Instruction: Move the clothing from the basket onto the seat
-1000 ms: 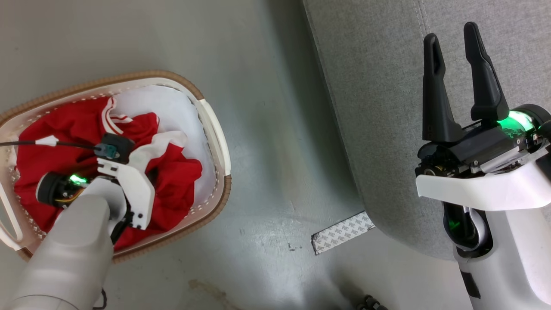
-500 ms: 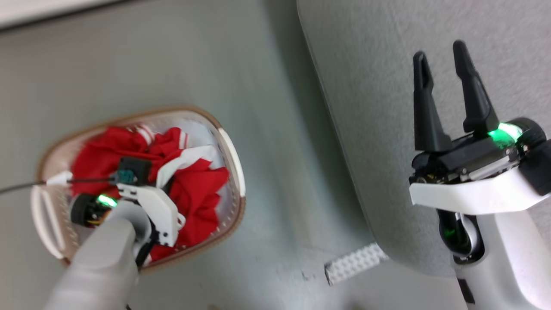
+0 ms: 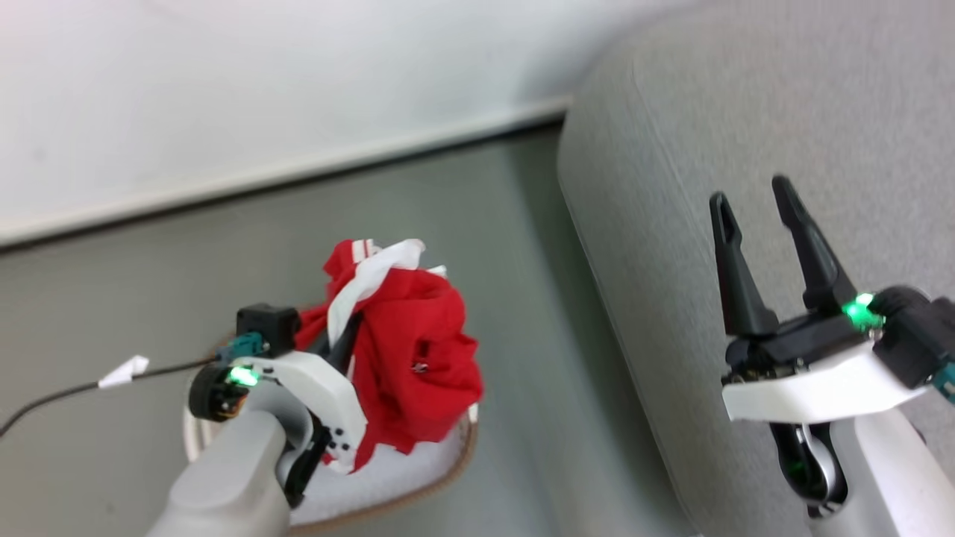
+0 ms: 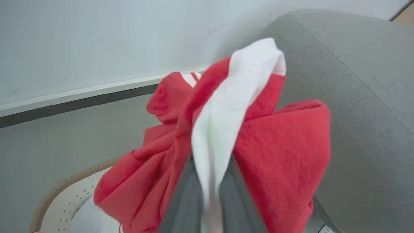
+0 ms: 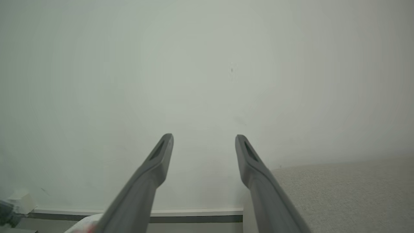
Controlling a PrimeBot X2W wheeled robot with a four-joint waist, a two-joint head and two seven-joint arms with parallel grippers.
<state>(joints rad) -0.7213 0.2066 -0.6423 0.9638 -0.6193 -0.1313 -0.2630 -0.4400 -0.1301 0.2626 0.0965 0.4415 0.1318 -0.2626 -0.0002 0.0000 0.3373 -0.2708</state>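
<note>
Clothing (image 3: 418, 350) was bunched in the left gripper (image 4: 210, 168). The jaws were clamped on a white panel, with red folds spilling to both sides of the fingers (image 4: 187, 200). A striped trim edge poked out at the far top of the bundle, past the fingertips.

The bundle hung above the basket (image 3: 466, 440), which sat on the floor (image 3: 134, 298) directly under that claw. The lowest red hem overlapped the white lining in the head view; contact or not, couldn't tell.

The seat (image 3: 709, 134) was just beside the bundle on the claw's right, its rounded edge near the red cloth in the left wrist view.

A thin dark cable (image 3: 60, 391) with a white tag trailed off the left wrist to the left.

The right gripper (image 3: 750, 198) was wide open and empty, well apart from the left claw, over the seat. Its fingers pointed at the pale wall (image 5: 207, 64), with the seat cushion under its right finger.
</note>
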